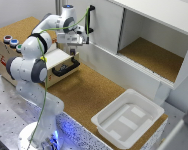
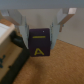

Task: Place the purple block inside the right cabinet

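We hold the purple block (image 2: 40,43) in the gripper (image 1: 75,48), up above the cork counter (image 1: 89,92).

In the wrist view we see the two fingers (image 2: 21,22) closed narrowly on the block's sides, its face with a yellow letter A turned towards the camera. In the exterior view our gripper hangs to the side of the wooden drawer box (image 1: 59,57), beside the black door handle (image 1: 90,20). The right cabinet (image 1: 154,57) stands open towards the exterior view's right, its brown floor bare. A white tub (image 1: 128,120) sits near the counter's front edge.

Yellow letter "A" on purple block (image 2: 40,44) face; nothing else legible.
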Motion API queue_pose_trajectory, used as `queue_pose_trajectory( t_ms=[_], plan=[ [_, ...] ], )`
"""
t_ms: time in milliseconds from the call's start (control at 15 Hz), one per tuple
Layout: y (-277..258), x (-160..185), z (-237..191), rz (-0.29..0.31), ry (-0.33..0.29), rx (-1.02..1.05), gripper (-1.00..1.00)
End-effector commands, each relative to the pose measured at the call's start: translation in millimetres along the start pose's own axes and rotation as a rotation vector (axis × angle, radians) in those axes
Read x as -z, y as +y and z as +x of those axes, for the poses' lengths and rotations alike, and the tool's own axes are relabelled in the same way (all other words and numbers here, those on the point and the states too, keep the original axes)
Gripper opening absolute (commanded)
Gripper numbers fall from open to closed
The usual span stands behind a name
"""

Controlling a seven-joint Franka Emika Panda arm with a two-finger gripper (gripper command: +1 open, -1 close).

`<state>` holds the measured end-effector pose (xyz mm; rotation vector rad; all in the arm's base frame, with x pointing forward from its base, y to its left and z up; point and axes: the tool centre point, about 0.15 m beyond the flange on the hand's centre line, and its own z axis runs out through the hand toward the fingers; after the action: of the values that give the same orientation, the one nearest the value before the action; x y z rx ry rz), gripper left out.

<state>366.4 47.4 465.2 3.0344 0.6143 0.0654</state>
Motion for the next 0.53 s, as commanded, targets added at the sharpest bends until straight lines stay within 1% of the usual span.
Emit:
queue_pose_trajectory(
  t_ms=[0,67,200,333,467],
  plan=[
    [111.1,-18.0,-54.8,0.107,0.15,-0.164,-1.0],
    [131.9,-19.2,-57.4,0.109,0.159,-0.195,-1.0],
    [189.1,-20.4,-64.2,0.111,0.208,-0.291,-1.0],
    [236.4,-16.5,-67.5,0.096,0.262,-0.362,-1.0],
    [284.1,-10.5,-62.1,0.08,0.316,-0.425,-1.0]
  ],
)
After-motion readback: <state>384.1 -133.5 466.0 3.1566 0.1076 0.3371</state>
